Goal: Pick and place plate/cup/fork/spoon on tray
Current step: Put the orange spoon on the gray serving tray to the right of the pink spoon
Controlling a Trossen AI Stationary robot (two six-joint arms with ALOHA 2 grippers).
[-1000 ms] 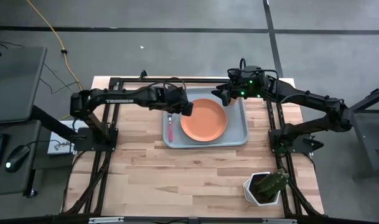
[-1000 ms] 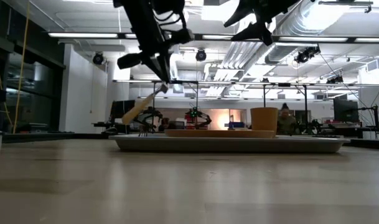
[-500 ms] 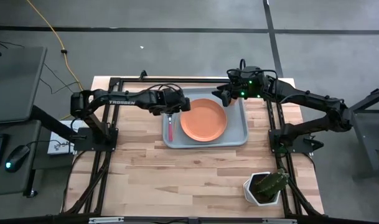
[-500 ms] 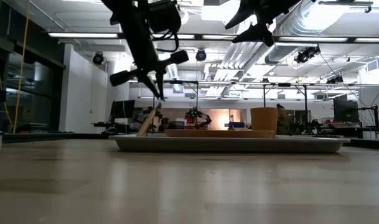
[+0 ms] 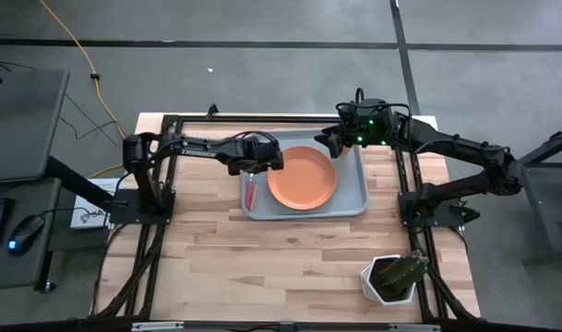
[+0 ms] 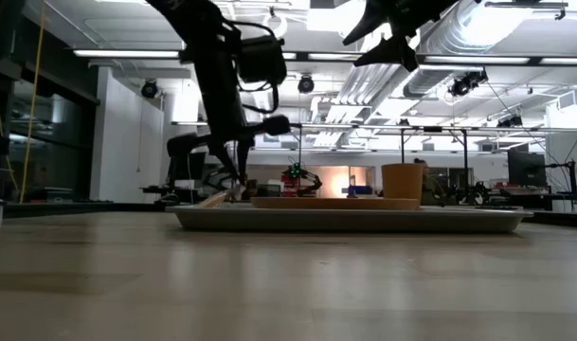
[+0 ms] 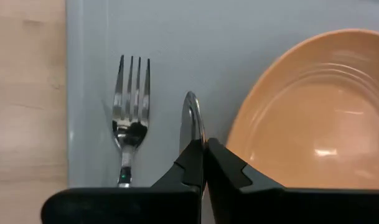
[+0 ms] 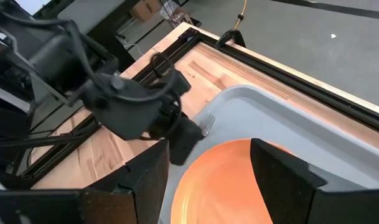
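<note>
The pale blue-grey tray (image 5: 352, 192) lies at the table's far middle. The orange plate (image 5: 302, 177) rests flat in it. The pink-handled fork (image 5: 251, 192) lies along the tray's left side, and its tines show in the left wrist view (image 7: 132, 115). My left gripper (image 5: 256, 170) is down low between the fork and the plate, shut on the spoon (image 7: 190, 121). The orange cup (image 6: 402, 180) stands on the tray's far right part. My right gripper (image 5: 331, 140) hovers high above the cup, open and empty, and hides it in the high view. My left gripper pinches the spoon between its two fingertips (image 7: 192, 163), coming from above and pointing down. The silver bowl (image 7: 190, 118) sticks out beyond the fingers, seen edge-on. The yellow-orange handle (image 6: 215, 198) slants down to the tray's left end, nearly flat.
A white faceted pot with a green plant (image 5: 392, 278) stands at the table's near right. Black frame rails run along the table's left, right and far edges. Bare wood (image 5: 262, 263) lies near of the tray.
My left gripper has gone down toward the tray and a little toward the table's left edge, still shut on the spoon. The spoon's handle hung steeply slanted above the tray. It now lies low and nearly flat at the tray's left end.
</note>
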